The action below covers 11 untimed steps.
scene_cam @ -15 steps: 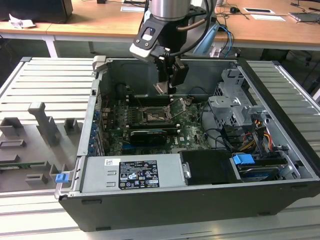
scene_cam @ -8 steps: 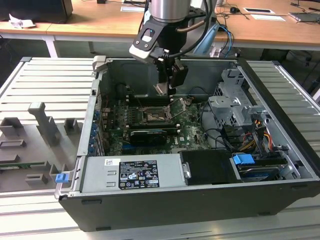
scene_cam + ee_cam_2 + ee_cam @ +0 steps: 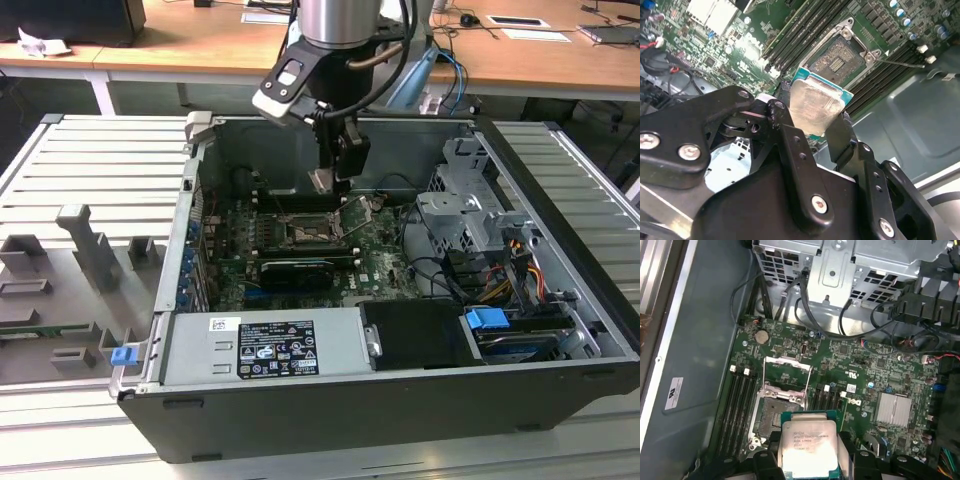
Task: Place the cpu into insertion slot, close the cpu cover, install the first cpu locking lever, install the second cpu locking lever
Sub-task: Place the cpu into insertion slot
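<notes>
The arm (image 3: 338,18) hangs in from above, its silvery wrist section upright. Below it the tool (image 3: 335,178) points straight down. In both wrist views its black fingers (image 3: 795,150) are closed on opposite edges of the cpu (image 3: 815,107), gripping it between their tips with its metal top facing the cameras.

Beneath the fingers (image 3: 792,150), the socket (image 3: 771,410) is partly covered by the chip (image 3: 808,447), whose sides are hidden between them.

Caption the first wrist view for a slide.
Pincer gripping the cpu above the motherboard, near the uncovered insertion slot, cpu cover open.
</notes>
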{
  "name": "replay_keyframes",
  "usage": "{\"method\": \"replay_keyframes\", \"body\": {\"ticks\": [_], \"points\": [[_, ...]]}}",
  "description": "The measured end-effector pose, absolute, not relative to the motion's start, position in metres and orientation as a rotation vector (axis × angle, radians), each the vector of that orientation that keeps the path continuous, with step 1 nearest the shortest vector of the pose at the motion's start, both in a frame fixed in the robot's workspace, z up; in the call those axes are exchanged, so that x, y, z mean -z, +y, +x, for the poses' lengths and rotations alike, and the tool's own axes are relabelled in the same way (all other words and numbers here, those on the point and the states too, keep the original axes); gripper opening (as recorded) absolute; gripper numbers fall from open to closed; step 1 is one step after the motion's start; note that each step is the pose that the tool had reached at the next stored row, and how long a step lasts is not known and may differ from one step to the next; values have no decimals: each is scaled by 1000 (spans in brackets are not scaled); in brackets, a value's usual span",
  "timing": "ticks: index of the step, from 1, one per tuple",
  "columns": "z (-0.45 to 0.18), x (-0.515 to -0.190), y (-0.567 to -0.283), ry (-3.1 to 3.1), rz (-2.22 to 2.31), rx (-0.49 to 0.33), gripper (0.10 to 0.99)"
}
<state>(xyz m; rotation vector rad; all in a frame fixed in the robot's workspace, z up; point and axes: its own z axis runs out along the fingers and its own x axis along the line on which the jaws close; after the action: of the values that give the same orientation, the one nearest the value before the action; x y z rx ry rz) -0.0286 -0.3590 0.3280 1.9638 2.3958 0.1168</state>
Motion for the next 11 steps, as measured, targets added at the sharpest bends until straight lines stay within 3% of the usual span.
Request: {"method": "replay_keyframes", "body": {"ticks": [11], "points": [[-29, -317, -359, 2377, 1985, -116, 529]]}}
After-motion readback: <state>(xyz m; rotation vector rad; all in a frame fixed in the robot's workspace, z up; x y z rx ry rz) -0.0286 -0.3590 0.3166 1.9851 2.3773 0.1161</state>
